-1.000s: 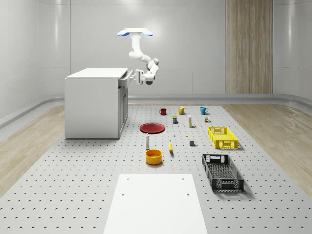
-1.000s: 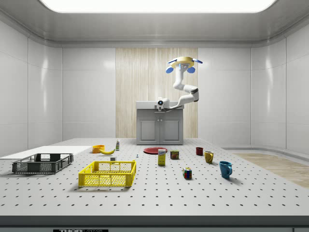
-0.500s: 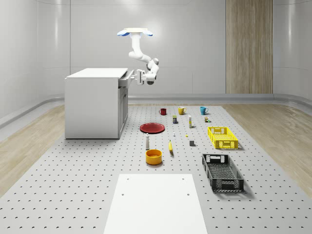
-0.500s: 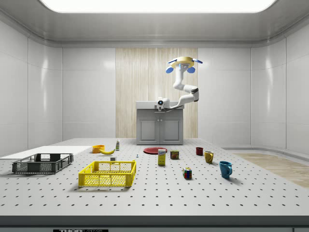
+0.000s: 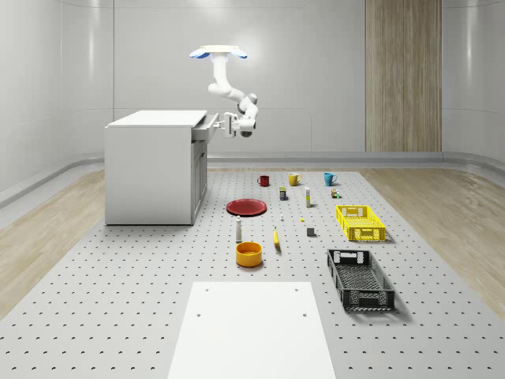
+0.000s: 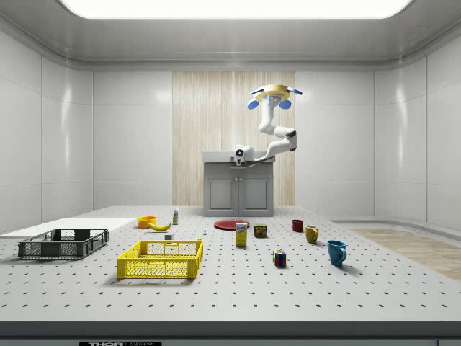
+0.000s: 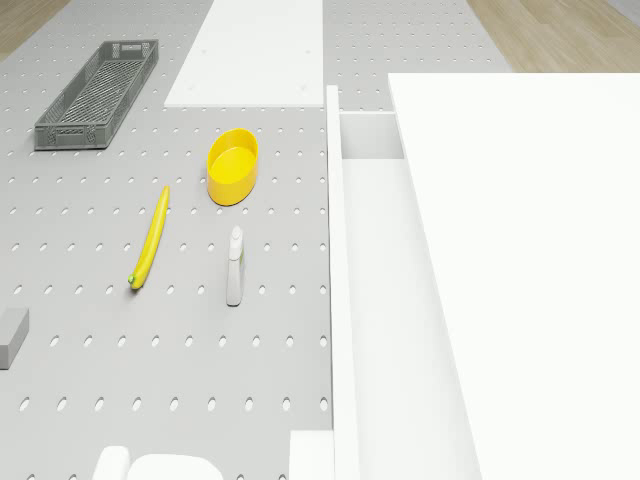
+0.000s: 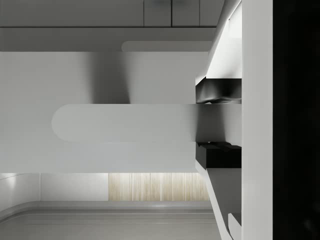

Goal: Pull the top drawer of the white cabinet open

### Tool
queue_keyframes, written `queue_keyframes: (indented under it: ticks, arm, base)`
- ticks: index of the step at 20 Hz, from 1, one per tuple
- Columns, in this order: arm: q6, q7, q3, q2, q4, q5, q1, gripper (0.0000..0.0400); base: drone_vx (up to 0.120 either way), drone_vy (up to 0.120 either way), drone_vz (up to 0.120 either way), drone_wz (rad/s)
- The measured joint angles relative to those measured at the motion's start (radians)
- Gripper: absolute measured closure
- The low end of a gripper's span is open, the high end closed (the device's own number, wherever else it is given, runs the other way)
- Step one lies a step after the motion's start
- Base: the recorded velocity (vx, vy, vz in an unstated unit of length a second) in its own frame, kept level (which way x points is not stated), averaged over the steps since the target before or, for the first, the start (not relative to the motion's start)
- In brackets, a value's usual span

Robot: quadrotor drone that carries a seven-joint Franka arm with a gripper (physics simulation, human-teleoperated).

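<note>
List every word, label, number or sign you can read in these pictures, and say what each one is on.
No text reads cleanly.
Box by the red plate: printed label, too small to read.
Can beside it: printed label, too small to read.
Bottle: no readable print.
Dark strip at the side view's bottom edge: pale marks, cut off and unreadable.
Cabinet, drawer, crates and mugs: plain.

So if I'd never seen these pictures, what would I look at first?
Probably the drone hovering high beside the white cabinet, its bent arm reaching down so the tool sits at the top drawer, which is pulled partly open. Next, the colourful things on the grey dotted floor: a red plate near the cabinet and a yellow crate toward the whole-scene view's right.
</note>
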Motion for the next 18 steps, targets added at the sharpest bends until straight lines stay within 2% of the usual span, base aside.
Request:
queue_keyframes:
  ticks: [8, 15, 16, 18]
  arm:
    - [-0.045, 0.014, -0.035, -0.009, 0.046, -0.033, 0.008, 0.0293]
    - [-0.103, 0.032, -0.077, -0.019, 0.111, -0.072, 0.023, 0.0295]
    - [-0.11, 0.035, -0.083, -0.021, 0.12, -0.078, 0.025, 0.0251]
    - [-0.121, 0.04, -0.091, -0.024, 0.134, -0.087, 0.03, 0.0189]
  base:
    - [0.0, 0.0, 0.0, 0.0]
    - [0.0, 0.0, 0.0, 0.0]
    - [0.0, 0.0, 0.0, 0.0]
    - [0.0, 0.0, 0.0, 0.0]
